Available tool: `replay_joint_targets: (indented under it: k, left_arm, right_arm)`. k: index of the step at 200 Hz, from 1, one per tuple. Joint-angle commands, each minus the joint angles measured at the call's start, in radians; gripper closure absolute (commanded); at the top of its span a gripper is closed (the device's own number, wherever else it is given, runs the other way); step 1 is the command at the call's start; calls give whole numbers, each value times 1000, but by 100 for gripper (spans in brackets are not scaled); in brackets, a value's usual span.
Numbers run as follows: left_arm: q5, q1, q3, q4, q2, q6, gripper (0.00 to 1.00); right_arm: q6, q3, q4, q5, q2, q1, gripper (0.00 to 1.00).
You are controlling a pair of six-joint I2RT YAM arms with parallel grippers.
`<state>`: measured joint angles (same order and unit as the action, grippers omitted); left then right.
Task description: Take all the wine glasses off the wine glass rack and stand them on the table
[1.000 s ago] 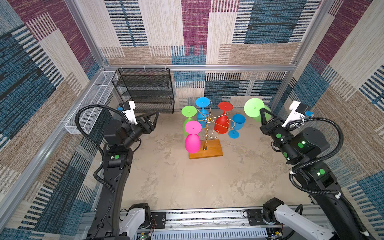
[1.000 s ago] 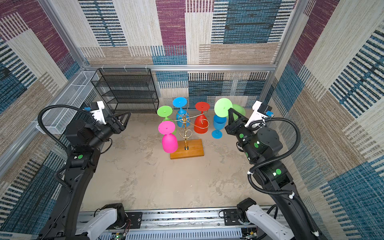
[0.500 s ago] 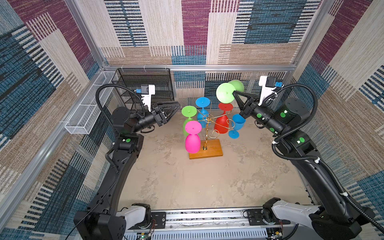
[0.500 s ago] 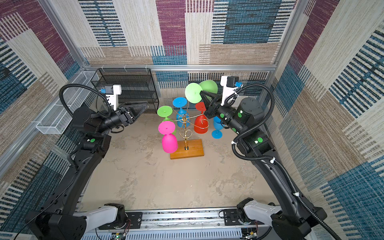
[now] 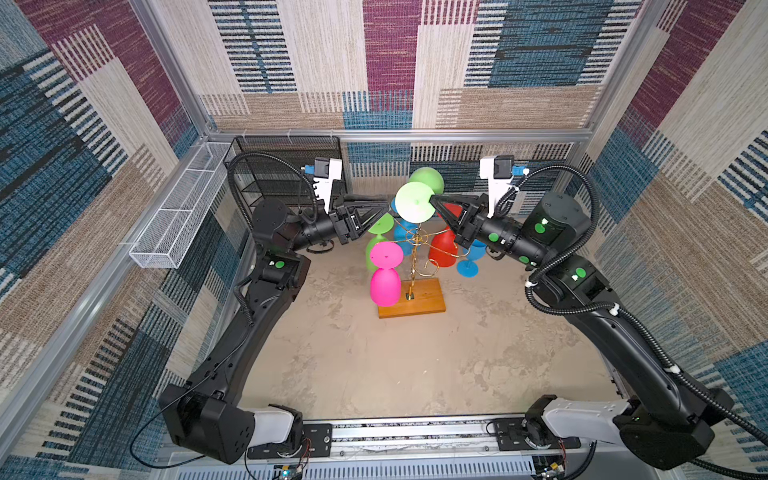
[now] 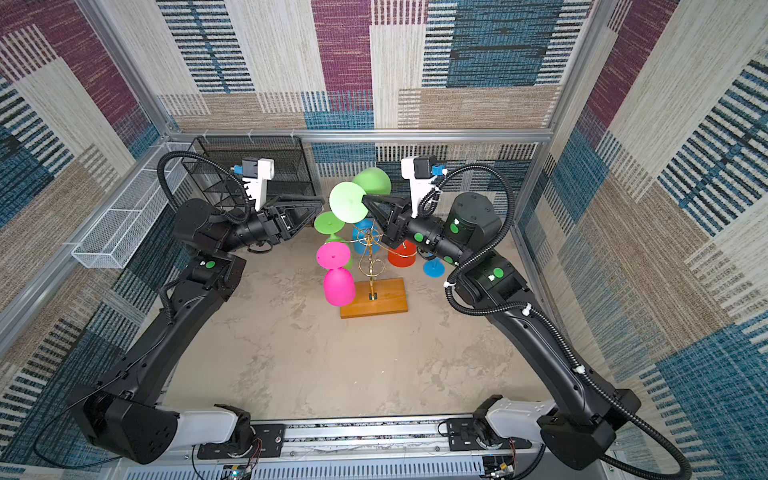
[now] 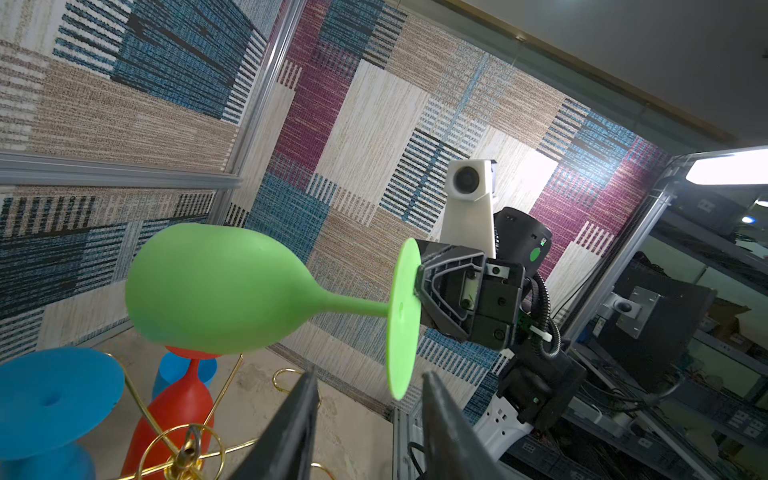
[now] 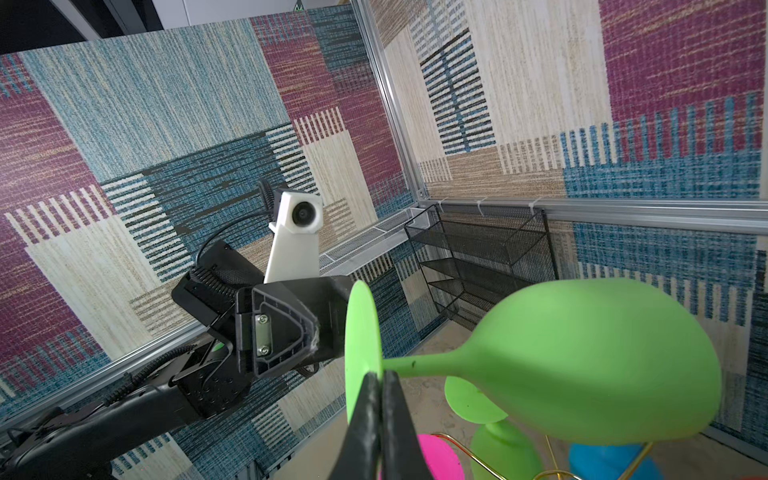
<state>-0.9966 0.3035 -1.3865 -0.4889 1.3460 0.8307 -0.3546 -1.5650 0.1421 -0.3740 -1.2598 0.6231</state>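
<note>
At the far left the basket [image 5: 178, 216] and shelf [image 5: 282, 174] stand behind my left arm, out of the way. A second ago both my arms hung back at the sides; now they have swung in to meet over the rack [image 5: 415, 253]. My left pincer [image 7: 369, 376] has narrowed but is still spread, its fingers either side of the foot's rim and not touching it. The glass [image 5: 415, 202] lies level in the air above the rack, bowl toward the far wall, clear of the wire. I judge it is off, and that this is a handover. My right pincer [image 8: 381, 374] is pinching the foot's edge. Gold scrolls and the other glasses [image 5: 385, 274] sit close below. The near floor is bare, so that is the way I would carry it.
</note>
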Motion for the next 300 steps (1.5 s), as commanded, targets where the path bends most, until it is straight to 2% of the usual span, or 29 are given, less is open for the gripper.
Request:
replay_joint_targets:
  k: [1, 35, 68, 92, 117, 154, 163, 193, 208, 232, 258, 300]
  left_arm:
    - [0, 11, -13, -46, 4, -3, 58]
    - [-8, 26, -13, -63, 5, 8, 64]
    - [-14, 33, -13, -87, 17, 32, 75]
    - [-28, 34, -19, -163, 39, 92, 90]
    - [-36, 36, -18, -243, 59, 168, 100]
    - [-20, 36, -20, -350, 73, 276, 100]
    - [-9, 34, -24, -364, 76, 304, 100]
    - [39, 17, -42, -342, 68, 391, 100]
    - [66, -5, -38, -327, 58, 438, 100]
    - [90, -36, -29, -307, 51, 509, 100]
    - [95, -47, -24, -336, 56, 572, 100]
    - [102, -52, -26, -361, 55, 632, 100]
  right_arm:
    - [6, -20, -58, -7, -16, 23, 100]
    - [5, -31, -62, 1, -43, 47, 100]
    - [5, -31, -67, 18, -58, 54, 100]
    - [6, -30, -70, 17, -65, 56, 100]
    - [6, -31, -72, 16, -71, 58, 100]
    - [17, -31, -62, 21, -72, 59, 100]
    - [30, -31, -54, 34, -64, 60, 91]
    - [98, 15, -67, 147, 20, 60, 37]
    - [183, 54, -71, 208, 69, 59, 23]
    - [362, 147, -110, 296, 132, 59, 9]
    - [539, 220, -176, 362, 134, 59, 2]
    - [720, 266, -296, 263, 50, 59, 1]
